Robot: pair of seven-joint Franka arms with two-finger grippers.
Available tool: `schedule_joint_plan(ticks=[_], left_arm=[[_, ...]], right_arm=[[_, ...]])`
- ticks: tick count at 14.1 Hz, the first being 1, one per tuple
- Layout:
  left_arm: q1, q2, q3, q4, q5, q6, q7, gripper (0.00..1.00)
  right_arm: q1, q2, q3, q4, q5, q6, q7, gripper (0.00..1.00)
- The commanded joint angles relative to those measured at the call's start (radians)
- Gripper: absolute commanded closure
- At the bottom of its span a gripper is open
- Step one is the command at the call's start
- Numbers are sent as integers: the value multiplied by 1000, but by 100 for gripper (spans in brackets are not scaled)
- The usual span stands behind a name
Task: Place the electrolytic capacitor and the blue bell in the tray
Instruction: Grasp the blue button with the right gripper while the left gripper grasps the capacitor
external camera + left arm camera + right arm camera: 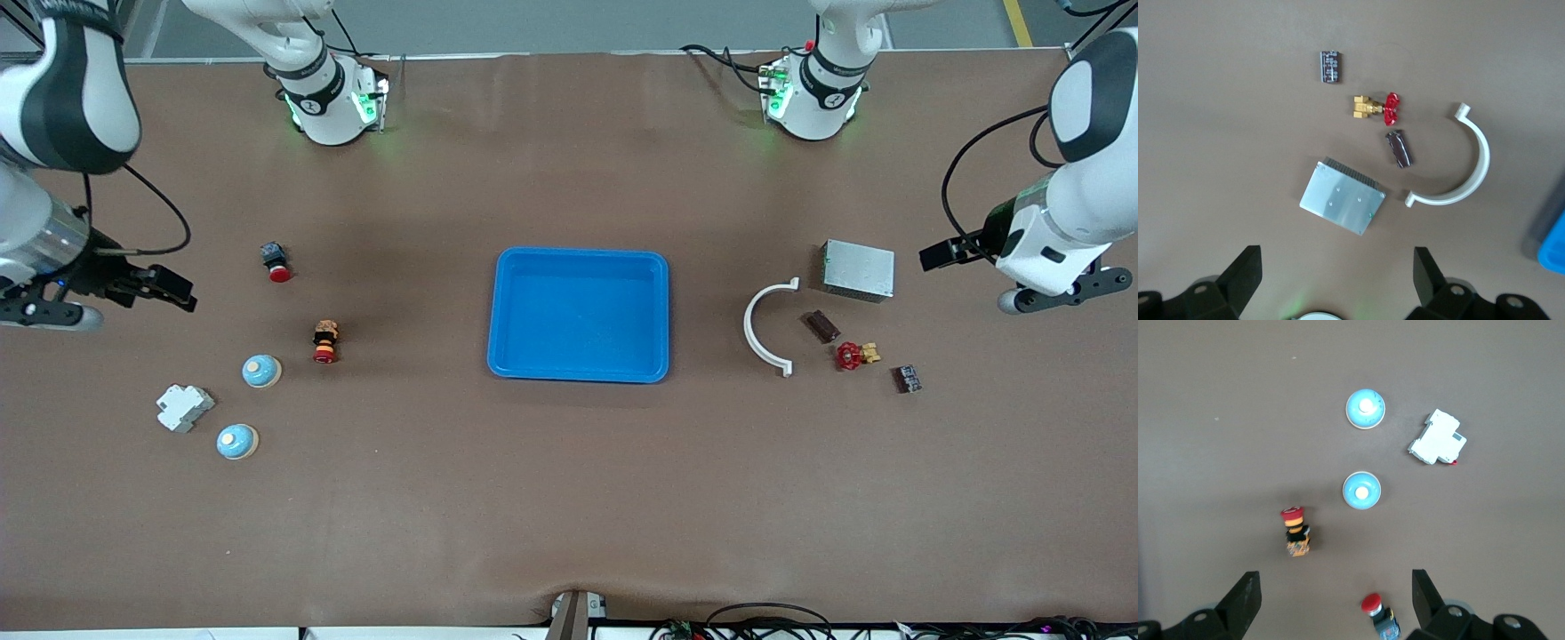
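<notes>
Risk of a wrong pick: two blue bells [261, 371] [237, 441] lie near the table's right-arm end, among other small objects; the dark capacitor [821, 326] sits between white clamp [766, 326] and red valve [855, 356] toward the left-arm end. Both left gripper [1337, 280] and right gripper [1335, 603] hover wide and empty; blue tray [578, 373] at table centre holds nothing

Glossy blue plastic tray [578, 316] on matt brown table cover [569, 498]; beside it, toward the left arm's end, a white plastic arc [763, 327] and brushed grey metal box [857, 269].
</notes>
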Motion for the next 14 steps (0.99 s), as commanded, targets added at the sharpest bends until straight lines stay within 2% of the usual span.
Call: schedule_joint_plan(ticks=[1,3,5,10,12,14], left_arm=[[22,-12,-6,-174,16,187,0,0],[32,6,-8,-283,106,375,5,0],[43,44,-8,-344,143,524,5,0],[143,256,-8,-348,157,848,56,0],[155,320,-6,-341,175,933,56,5],[161,383,-5,-307,175,962,54,12]], right_arm=[[-16,66,5,-22,25,87,-8,0],[-18,132,5,-41,27,189,-9,0],[-21,208,7,-71,27,326,-12,0],[-29,406,9,-85,27,582,-49,0],[-27,457,10,-85,27,624,-49,0],[-27,476,10,-86,27,633,-49,0]])
